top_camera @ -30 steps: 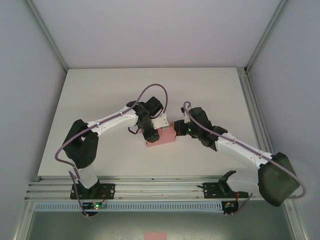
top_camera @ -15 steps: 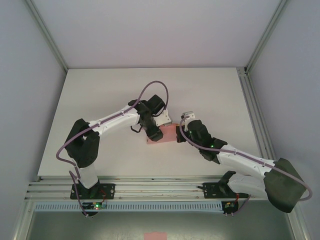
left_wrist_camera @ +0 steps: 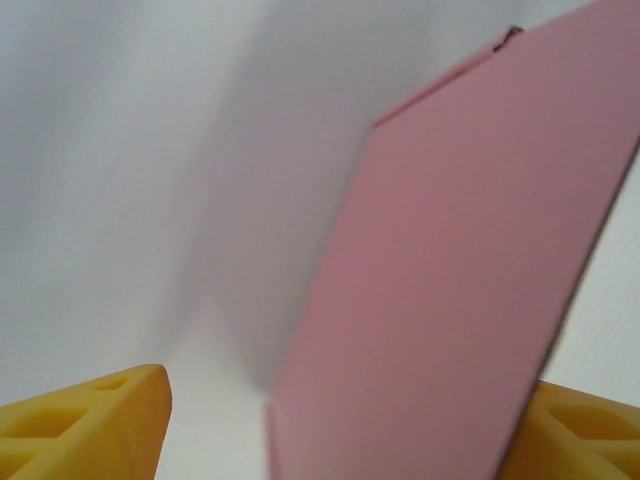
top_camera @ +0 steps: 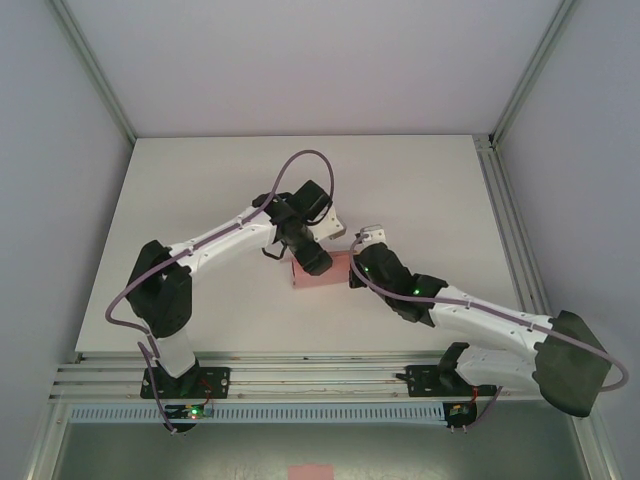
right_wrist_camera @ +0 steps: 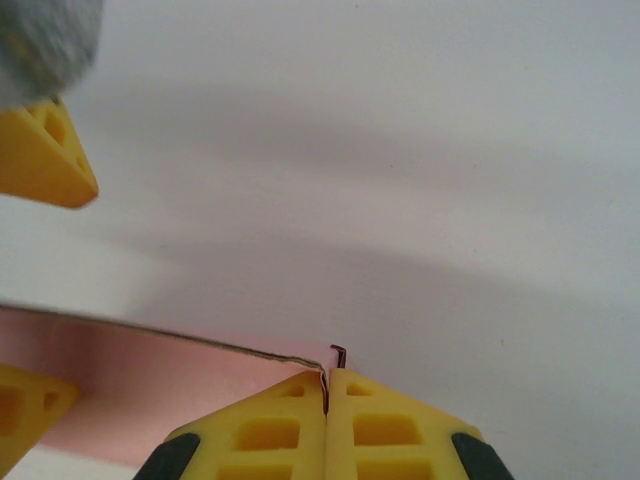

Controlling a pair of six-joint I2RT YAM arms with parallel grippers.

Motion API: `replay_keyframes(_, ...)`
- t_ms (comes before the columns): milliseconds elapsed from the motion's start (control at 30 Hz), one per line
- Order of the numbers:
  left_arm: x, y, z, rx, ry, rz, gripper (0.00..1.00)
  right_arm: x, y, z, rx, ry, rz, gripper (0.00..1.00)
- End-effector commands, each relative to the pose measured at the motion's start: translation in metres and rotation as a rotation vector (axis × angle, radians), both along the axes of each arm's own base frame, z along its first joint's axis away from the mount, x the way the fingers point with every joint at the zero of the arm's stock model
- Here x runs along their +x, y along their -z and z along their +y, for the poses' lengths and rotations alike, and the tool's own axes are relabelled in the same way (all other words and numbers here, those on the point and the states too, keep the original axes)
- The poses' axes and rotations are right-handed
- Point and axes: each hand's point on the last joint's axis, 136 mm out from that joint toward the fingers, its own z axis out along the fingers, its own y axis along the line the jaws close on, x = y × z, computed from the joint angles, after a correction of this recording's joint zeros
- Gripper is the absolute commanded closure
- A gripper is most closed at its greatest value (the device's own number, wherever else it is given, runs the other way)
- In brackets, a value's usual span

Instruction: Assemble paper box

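Note:
The pink paper box point(top_camera: 330, 276) stands on edge, folded flat, at the middle of the white table point(top_camera: 200, 200). My left gripper point(top_camera: 315, 262) is over its left half, open. In the left wrist view its yellow fingers point(left_wrist_camera: 90, 420) stand wide apart astride the pink card point(left_wrist_camera: 450, 300), with a gap on the left side. My right gripper point(top_camera: 353, 272) meets the box's right edge. In the right wrist view it point(right_wrist_camera: 326, 385) is shut, with the thin edge of the card point(right_wrist_camera: 130, 385) pinched between its pads. The left gripper's yellow fingertips point(right_wrist_camera: 45, 150) show beyond the card.
Aluminium rails point(top_camera: 300, 375) run along the table's near edge, and a frame post point(top_camera: 500, 200) stands along the right side. White walls close in the back and sides. A small cropped pink rectangle point(top_camera: 310, 471) lies below the rails.
My right gripper has turned but hardly moved, and it still grips the box's right edge. The left gripper has turned and shifted slightly right over the box, which has hardly moved.

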Motion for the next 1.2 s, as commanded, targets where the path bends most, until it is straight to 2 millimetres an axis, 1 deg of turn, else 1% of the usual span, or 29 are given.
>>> replay_keyframes(0,0.007,-0.027,0.015,0.024,-0.072,-0.072,0.22,-0.009,0.024,-0.014,-0.120,0.033,0.085,1.00)
replay_keyframes(33,0.008,-0.028,0.019,0.036,-0.080,-0.084,0.22,-0.009,0.024,-0.013,-0.124,0.031,0.086,1.00)
replay_keyframes(100,0.012,-0.032,0.027,0.059,-0.114,-0.116,0.19,-0.008,0.023,-0.013,-0.121,0.046,0.090,1.00)
replay_keyframes(167,0.012,-0.036,0.035,0.077,-0.147,-0.129,0.18,-0.006,0.020,-0.011,-0.118,0.045,0.091,1.00)
replay_keyframes(233,0.006,-0.042,0.038,0.065,-0.160,-0.124,0.18,-0.007,0.021,-0.008,-0.114,0.037,0.098,1.00)
replay_keyframes(300,-0.001,-0.042,0.043,0.059,-0.169,-0.116,0.18,-0.006,0.021,-0.009,-0.118,0.047,0.104,1.00)
replay_keyframes(400,-0.009,-0.036,0.059,0.087,-0.219,-0.119,0.29,-0.006,0.021,-0.009,-0.128,0.047,0.112,1.00)
replay_keyframes(433,-0.011,-0.035,0.063,0.092,-0.236,-0.119,0.31,-0.006,0.022,-0.009,-0.127,0.050,0.115,1.00)
replay_keyframes(500,-0.018,-0.030,0.067,0.093,-0.239,-0.111,0.32,-0.006,0.021,-0.007,-0.129,0.044,0.120,1.00)
replay_keyframes(633,-0.021,-0.021,0.070,0.092,-0.230,-0.118,0.32,-0.006,0.021,-0.005,-0.128,0.033,0.126,1.00)
replay_keyframes(733,-0.017,-0.015,0.067,0.103,-0.231,-0.107,0.41,-0.008,0.022,-0.002,-0.122,0.017,0.136,1.00)
replay_keyframes(833,-0.011,-0.015,0.063,0.111,-0.252,-0.091,0.60,-0.008,0.023,-0.002,-0.122,0.017,0.137,1.00)
replay_keyframes(867,-0.010,-0.015,0.061,0.107,-0.261,-0.089,0.69,-0.008,0.022,-0.002,-0.121,0.018,0.136,1.00)
replay_keyframes(933,-0.008,-0.018,0.058,0.092,-0.281,-0.084,0.84,-0.009,0.023,-0.003,-0.123,0.020,0.140,1.00)
replay_keyframes(1033,-0.005,-0.020,0.057,0.072,-0.339,-0.074,0.95,-0.010,0.023,-0.003,-0.127,0.018,0.142,1.00)
replay_keyframes(1067,-0.004,-0.021,0.056,0.067,-0.363,-0.069,0.96,-0.010,0.024,-0.004,-0.129,0.021,0.142,1.00)
replay_keyframes(1100,-0.002,-0.021,0.056,0.060,-0.404,-0.058,1.00,-0.010,0.024,-0.005,-0.132,0.024,0.142,1.00)
replay_keyframes(1167,0.002,-0.019,0.055,0.056,-0.466,-0.038,1.00,-0.009,0.024,-0.005,-0.133,0.027,0.141,1.00)
